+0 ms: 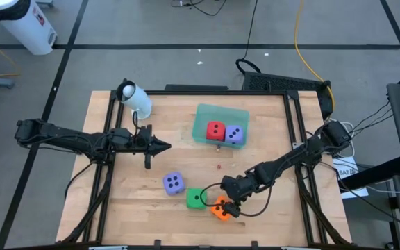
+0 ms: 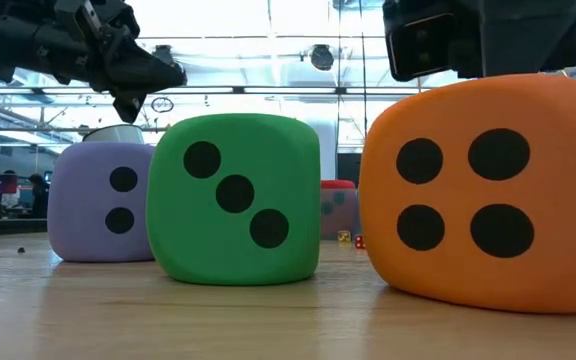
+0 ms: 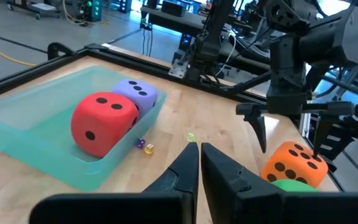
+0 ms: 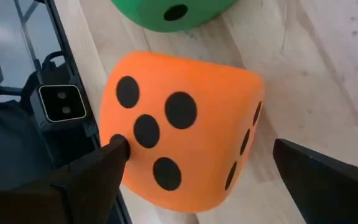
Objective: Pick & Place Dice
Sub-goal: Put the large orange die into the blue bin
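The orange die (image 1: 221,210) (image 4: 179,130) sits on the wood near the table's near edge, with the green die (image 1: 196,198) (image 2: 233,195) just to its left. A purple die (image 1: 174,182) lies further left. My right gripper (image 1: 226,205) (image 4: 197,174) is open and points down over the orange die, one finger on either side of it. The red die (image 3: 102,121) and the second purple die (image 3: 138,94) rest inside the teal tray (image 1: 201,114). My left gripper (image 1: 164,146) (image 3: 199,157) is shut and hovers left of the tray, touching nothing. My right gripper comes at the orange die from above. One fingertip (image 4: 114,155) lies right at the edge of the die's five-pip face (image 4: 132,134); whether it touches I cannot tell. The other finger (image 4: 316,171) stands apart from the die, which rests on the table.
A white cylinder (image 1: 135,99) lies at the table's far left. Tiny coloured bits (image 3: 143,146) sit on the wood beside the tray. Black frame rails (image 1: 103,160) run along both sides. Bare wood lies between the tray and the three loose dice.
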Available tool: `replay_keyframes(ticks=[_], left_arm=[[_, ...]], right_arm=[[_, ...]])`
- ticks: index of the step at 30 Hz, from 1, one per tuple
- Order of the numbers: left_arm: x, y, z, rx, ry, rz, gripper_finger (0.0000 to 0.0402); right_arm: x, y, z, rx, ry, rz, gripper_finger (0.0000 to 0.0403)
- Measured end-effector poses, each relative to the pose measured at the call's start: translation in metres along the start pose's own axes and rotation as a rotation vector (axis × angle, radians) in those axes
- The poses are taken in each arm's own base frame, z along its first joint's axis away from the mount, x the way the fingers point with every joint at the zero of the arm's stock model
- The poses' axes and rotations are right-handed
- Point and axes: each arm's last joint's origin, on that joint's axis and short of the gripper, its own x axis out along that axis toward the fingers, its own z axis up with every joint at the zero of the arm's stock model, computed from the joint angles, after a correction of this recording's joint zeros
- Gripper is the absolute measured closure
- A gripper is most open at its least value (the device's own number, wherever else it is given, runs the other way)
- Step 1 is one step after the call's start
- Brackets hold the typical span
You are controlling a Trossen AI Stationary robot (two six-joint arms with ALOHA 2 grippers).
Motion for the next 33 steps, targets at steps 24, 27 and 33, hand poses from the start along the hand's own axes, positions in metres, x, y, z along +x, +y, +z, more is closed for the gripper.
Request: replay_keyframes(ticks=[24, 27, 33], left_arm=[[0.0, 0.0, 0.0, -0.005, 0.0, 0.001, 0.0376], [0.0, 0.0, 0.0, -0.005, 0.0, 0.001, 0.0376], [0.0, 0.0, 0.0, -0.006, 0.0, 0.001, 0.0376]], right_arm=[[0.016, -0.04, -0.01, 0.002, -0.099, 0.019, 0.025], [0.014, -0.037, -0.008, -0.007, -0.11, 0.031, 0.0251], [-0.005, -0.029, -0.007, -0.055, -0.142, 0.052, 0.0258]])
